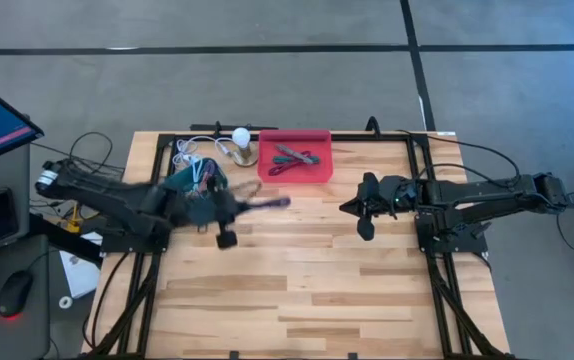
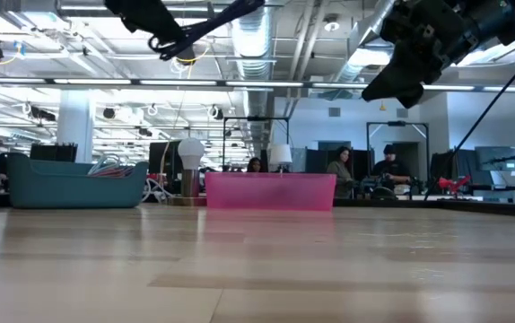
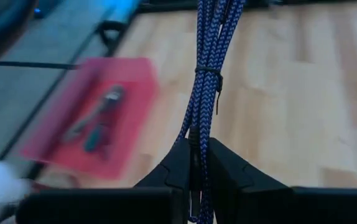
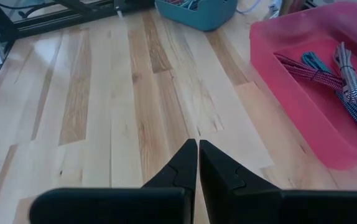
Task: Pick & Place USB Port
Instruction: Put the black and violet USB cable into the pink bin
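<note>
My left gripper (image 3: 198, 152) is shut on a bundled blue braided USB cable (image 3: 208, 56), held in the air between the teal bin (image 1: 195, 182) and the red tray (image 1: 295, 155). In the high view the cable (image 1: 267, 204) sticks out toward the table's right. The red tray holds several coiled cables (image 4: 337, 78) in its bottom. My right gripper (image 4: 198, 149) is shut on nothing and hovers above the table's right half, right of the tray. My left gripper pinches the blue braided cable bundle near one end (image 3: 197, 134) between its two fingers. The fingers lie along the bundle, which runs straight out ahead of them, bound by a dark tie (image 3: 208, 70). The bundle is lifted clear of the table.
A white bulb on a brass base (image 1: 241, 145) and loose white wires (image 1: 195, 150) sit at the far edge beside the teal bin. Bare wooden table (image 1: 307, 280) spreads across the near half. People sit in the room beyond the table.
</note>
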Controlling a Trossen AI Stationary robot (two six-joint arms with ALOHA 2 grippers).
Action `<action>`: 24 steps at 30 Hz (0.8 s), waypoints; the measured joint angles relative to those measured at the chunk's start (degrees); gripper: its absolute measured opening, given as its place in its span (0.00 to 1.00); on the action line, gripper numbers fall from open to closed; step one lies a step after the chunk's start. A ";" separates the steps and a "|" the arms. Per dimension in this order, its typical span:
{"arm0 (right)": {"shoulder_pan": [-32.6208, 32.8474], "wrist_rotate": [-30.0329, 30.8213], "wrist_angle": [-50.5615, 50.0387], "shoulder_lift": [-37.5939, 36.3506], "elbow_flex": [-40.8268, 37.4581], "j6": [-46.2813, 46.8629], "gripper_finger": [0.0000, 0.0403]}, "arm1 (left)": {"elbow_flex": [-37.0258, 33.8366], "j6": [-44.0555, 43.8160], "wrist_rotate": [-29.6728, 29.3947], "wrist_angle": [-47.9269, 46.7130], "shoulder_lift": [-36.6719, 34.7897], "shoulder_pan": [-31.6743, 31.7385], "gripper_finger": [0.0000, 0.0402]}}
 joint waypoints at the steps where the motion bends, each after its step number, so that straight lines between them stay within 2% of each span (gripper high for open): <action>1: 0.00 0.00 0.02 0.00 0.00 -0.08 0.03 | 0.00 1.07 0.00 0.11 -0.68 2.07 0.08; 7: 0.00 0.00 0.03 0.00 0.00 -0.10 0.03 | 0.02 7.90 2.40 3.10 -0.83 12.79 0.08; 14: -0.01 0.00 2.03 -0.01 0.00 -0.15 0.03 | 0.09 15.62 13.26 16.53 3.12 23.61 0.08; 24: -0.02 0.01 2.19 -0.02 0.00 -0.18 0.03 | 0.09 16.75 22.93 23.22 11.30 35.65 0.08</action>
